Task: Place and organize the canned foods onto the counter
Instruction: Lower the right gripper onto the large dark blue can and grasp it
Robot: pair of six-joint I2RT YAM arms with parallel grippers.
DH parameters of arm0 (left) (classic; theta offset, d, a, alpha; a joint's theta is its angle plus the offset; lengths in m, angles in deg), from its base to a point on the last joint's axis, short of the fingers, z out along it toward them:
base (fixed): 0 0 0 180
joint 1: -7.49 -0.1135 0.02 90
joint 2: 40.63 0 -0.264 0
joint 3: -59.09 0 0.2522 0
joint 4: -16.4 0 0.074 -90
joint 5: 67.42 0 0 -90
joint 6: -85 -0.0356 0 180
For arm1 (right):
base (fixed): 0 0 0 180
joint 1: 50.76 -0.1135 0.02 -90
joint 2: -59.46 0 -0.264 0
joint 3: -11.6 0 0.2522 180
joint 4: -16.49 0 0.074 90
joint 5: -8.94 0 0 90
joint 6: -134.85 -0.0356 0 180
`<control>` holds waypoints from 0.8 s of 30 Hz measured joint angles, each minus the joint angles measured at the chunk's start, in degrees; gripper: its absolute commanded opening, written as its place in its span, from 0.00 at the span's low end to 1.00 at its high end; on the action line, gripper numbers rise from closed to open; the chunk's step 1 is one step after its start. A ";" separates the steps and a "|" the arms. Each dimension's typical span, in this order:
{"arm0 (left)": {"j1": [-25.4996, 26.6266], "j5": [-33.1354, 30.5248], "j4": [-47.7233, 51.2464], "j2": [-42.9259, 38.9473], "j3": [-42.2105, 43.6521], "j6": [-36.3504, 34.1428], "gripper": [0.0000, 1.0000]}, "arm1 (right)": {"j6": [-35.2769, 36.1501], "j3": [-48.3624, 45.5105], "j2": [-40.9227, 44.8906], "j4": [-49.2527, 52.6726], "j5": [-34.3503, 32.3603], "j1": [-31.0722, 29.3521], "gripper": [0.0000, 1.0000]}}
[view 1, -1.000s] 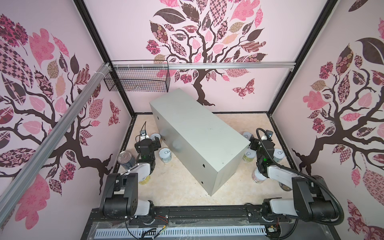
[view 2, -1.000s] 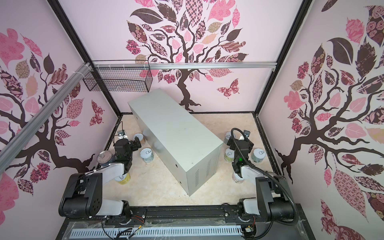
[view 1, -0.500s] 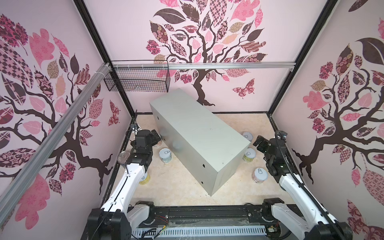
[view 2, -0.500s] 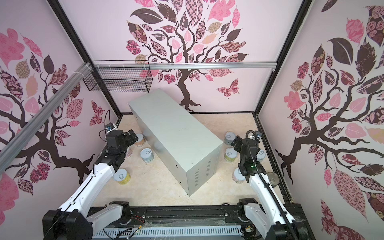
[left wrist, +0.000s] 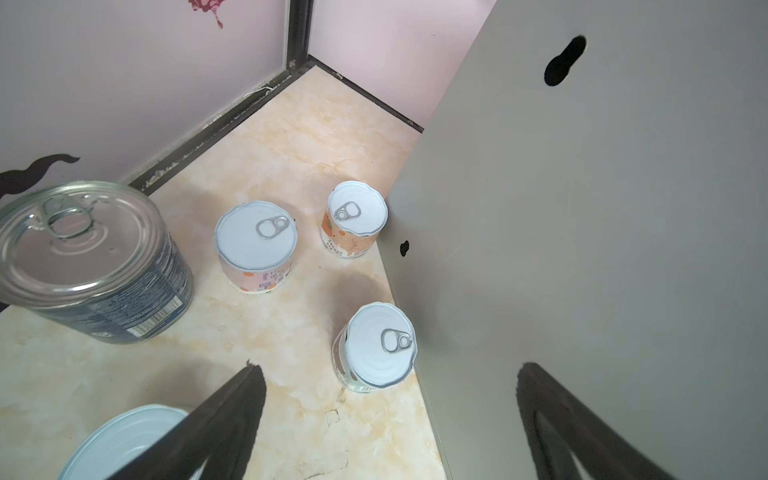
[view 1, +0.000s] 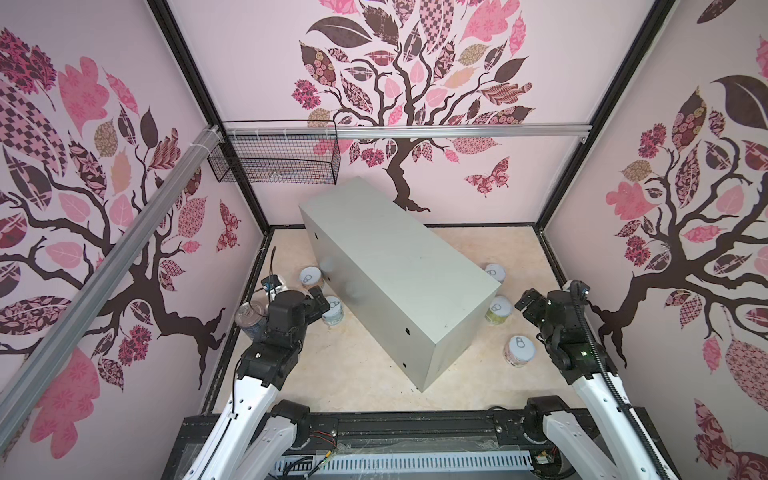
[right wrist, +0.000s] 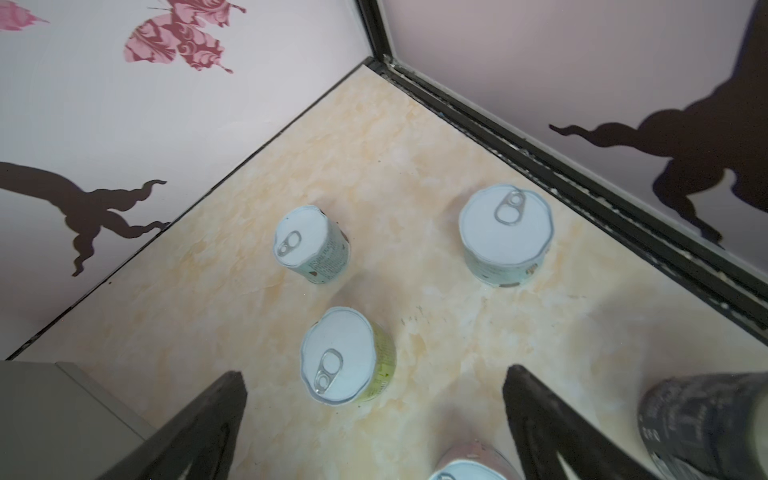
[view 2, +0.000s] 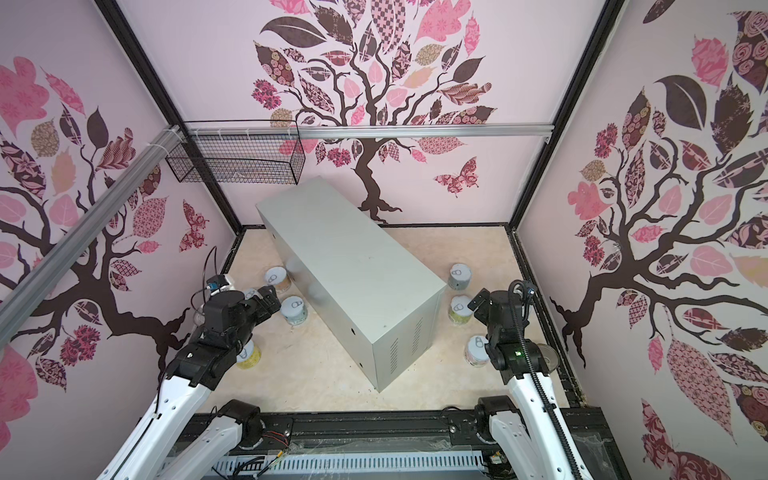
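Beige floor (view 1: 357, 374) holds cans (view 1: 519, 351) flanking the grey counter (view 1: 399, 266).

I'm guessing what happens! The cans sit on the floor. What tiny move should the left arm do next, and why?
Probably lower the left gripper over the white-lidded can beside the counter: its jaws stand open, that can sits ahead of them, and the counter is bare.

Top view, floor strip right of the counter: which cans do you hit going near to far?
pink-labelled can → green-labelled can → grey-labelled can. All three stand upright on the floor, apart from each other.
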 measured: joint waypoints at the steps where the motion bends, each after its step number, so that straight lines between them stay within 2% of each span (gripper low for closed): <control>1: 0.00 0.37 0.57 -0.87 0.57 0.26 0.98 | -1.11 0.44 -0.74 1.73 -1.11 0.00 1.00; 8: 0.02 5.66 2.62 -3.45 3.50 2.62 0.98 | -12.41 6.86 -12.59 17.59 -10.84 1.29 1.00; 10: 0.07 7.45 2.58 -3.19 3.50 2.80 0.98 | -14.67 7.17 -13.51 20.68 -11.23 4.52 1.00; 12: 0.48 9.07 2.71 -2.69 3.39 2.73 0.98 | -15.34 7.02 -13.07 22.49 -10.29 10.91 1.00; 15: 4.07 9.51 3.50 -1.33 2.40 2.03 0.98 | -15.72 6.40 -11.67 24.20 -9.88 18.82 1.00; 19: 8.70 9.81 3.48 0.35 1.03 1.18 0.98 | -16.94 6.32 -11.39 26.34 -10.03 19.56 1.00; 24: 12.13 10.10 3.39 2.12 0.83 0.11 0.98 | -19.39 6.32 -11.08 28.37 -10.58 19.85 1.00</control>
